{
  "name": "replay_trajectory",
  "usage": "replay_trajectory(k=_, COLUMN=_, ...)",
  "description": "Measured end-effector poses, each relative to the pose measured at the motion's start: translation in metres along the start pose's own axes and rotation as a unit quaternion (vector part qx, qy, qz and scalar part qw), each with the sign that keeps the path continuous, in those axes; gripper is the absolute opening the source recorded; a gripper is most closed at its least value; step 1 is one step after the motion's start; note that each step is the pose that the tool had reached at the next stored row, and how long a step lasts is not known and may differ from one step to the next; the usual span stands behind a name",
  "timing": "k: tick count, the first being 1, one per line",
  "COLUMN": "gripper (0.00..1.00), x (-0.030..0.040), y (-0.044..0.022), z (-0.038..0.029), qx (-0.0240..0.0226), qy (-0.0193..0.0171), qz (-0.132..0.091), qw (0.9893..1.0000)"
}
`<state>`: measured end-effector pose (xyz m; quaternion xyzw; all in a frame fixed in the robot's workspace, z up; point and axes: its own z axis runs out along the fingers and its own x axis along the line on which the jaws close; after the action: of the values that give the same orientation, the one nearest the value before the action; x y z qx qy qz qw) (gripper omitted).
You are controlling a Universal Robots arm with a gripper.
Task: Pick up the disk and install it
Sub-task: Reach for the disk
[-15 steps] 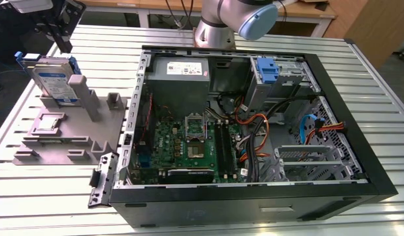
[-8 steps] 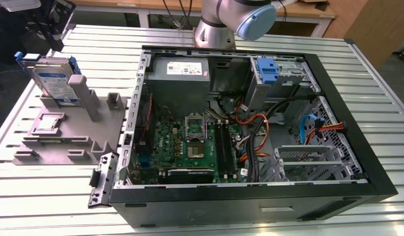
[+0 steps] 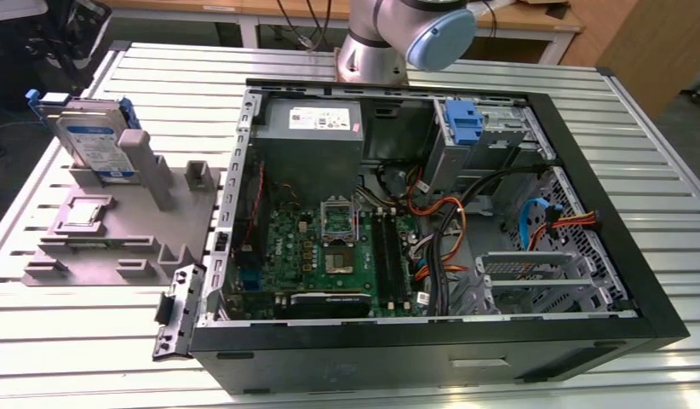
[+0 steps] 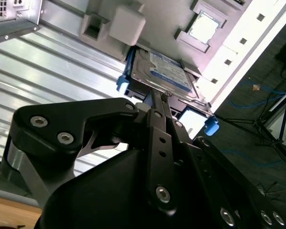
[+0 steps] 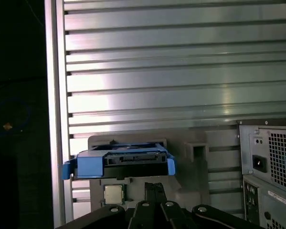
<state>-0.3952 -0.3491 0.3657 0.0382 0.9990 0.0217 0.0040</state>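
The disk point(image 3: 94, 145) stands on edge in the grey fixture point(image 3: 123, 247) at the exterior view's left, outside the computer case. It is silver-grey with a white-and-blue label and a blue carrier frame. In both wrist views my gripper point(image 4: 158, 95) point(image 5: 154, 187) has its black fingers pressed together, holding nothing. It is apart from the disk point(image 4: 164, 74) point(image 5: 119, 162), its tips pointing toward the disk's near edge. The arm point(image 3: 407, 34) rises behind the case.
The open computer case point(image 3: 441, 341) lies on the slatted metal table point(image 3: 88, 341), with a bare blue bracket point(image 3: 464, 119) in its drive bay and cables beside it. A small square chip point(image 3: 87, 213) sits in the fixture near the disk.
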Motion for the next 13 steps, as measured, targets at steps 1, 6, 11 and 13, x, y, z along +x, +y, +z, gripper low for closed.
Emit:
replay_trajectory(k=1, gripper=0.1, x=0.0036, y=0.0005, z=0.0005, qx=0.0, qy=0.0001, qz=0.0, qw=1.0)
replay_trajectory(k=6, gripper=0.1, x=0.022, y=0.003, z=0.0035, qx=0.0001, qy=0.0005, qz=0.0, qw=1.0)
replay_trajectory(k=11, gripper=0.1, x=0.0406, y=0.0048, z=0.0061, qx=0.0, qy=0.0006, qz=0.0, qw=1.0)
replay_trajectory(k=13, gripper=0.1, x=0.0481, y=0.0053, z=0.0068, qx=0.0001, qy=0.0008, qz=0.0, qw=1.0)
